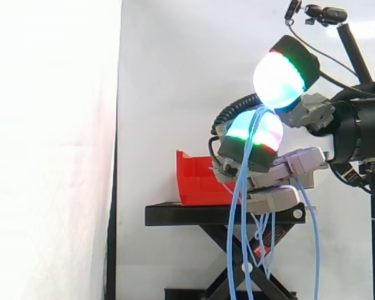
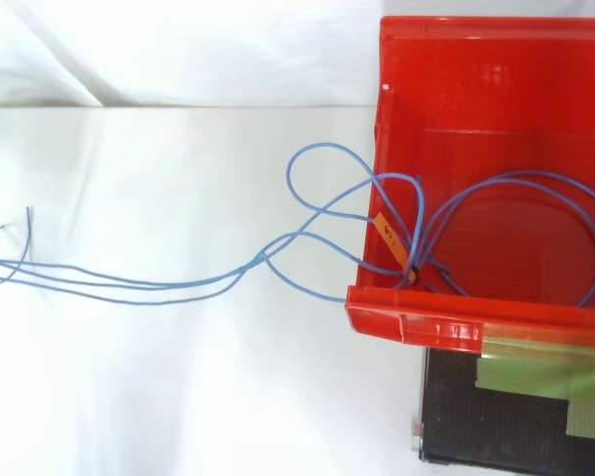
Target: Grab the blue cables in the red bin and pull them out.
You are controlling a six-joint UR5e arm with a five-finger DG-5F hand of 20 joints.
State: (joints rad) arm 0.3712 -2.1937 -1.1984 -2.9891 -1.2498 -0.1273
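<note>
Hand [image 1: 306, 159]: fingers are pinching blue cables [image 1: 240, 181], strands hanging down; other loops are lying in red bin [image 2: 446, 327], beyond the fingertips, away from the arm.

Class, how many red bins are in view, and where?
1: the red bin on the black stand, blue cables trailing over its edge. The hand may hide another.

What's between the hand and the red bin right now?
Only the thin blue cables. Side view: pinched in the hand, they hang past the black stand. Top view: they cross the red plastic bin's wall onto bare white surface.
</note>
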